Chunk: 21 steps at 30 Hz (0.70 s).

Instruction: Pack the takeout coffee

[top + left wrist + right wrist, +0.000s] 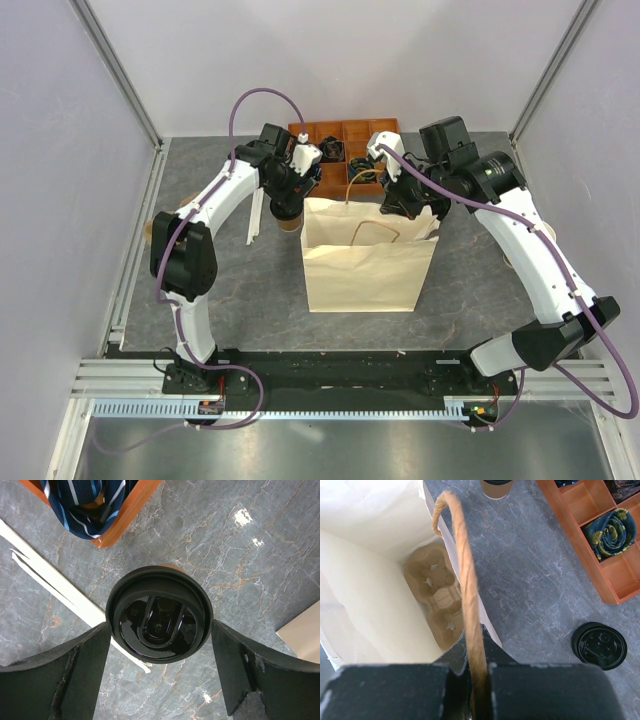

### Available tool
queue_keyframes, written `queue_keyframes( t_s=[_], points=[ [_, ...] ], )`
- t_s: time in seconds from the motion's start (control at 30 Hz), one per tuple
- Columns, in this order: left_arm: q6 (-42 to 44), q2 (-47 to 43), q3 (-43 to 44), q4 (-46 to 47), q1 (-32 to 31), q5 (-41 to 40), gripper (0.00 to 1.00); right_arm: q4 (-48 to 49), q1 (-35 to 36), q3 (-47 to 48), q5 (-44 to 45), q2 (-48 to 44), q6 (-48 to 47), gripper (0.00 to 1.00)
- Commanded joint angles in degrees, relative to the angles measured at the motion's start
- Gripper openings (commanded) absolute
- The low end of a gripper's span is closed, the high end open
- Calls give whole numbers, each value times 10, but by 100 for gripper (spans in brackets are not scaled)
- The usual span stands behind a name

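The takeout coffee [287, 216] stands upright on the table [225, 295], left of centre in the overhead frame, just beside the paper bag [365, 270]. The left gripper [160, 632] is released, its jaws spread either side of the lid [159, 611]. The right gripper [476, 675] is clenched on the bag's rim.

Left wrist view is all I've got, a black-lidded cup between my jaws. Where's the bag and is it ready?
Observer: The paper bag stands upright just right of your cup, mouth open.
Operator: Is anything holding it?
Observer: The right arm has its jaws shut on the paper rim.
Operator: Anything inside?
Observer: A pulp cup carrier lies on the bottom, no cups in it.
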Motion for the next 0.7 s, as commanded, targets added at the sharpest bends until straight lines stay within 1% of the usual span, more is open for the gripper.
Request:
queue_keyframes(
  t_s=[0.0,0.23,0.67],
  points=[
    [25,-28,-8,16,-2,0,88,5,0,23,-11,0,0,0],
    [29,-22,-23,21,-2,2,86,5,0,22,-10,-1,1,0],
    [43,-21,-53,50,-6,-25,82,5,0,26,-10,4,3,0]
  ],
)
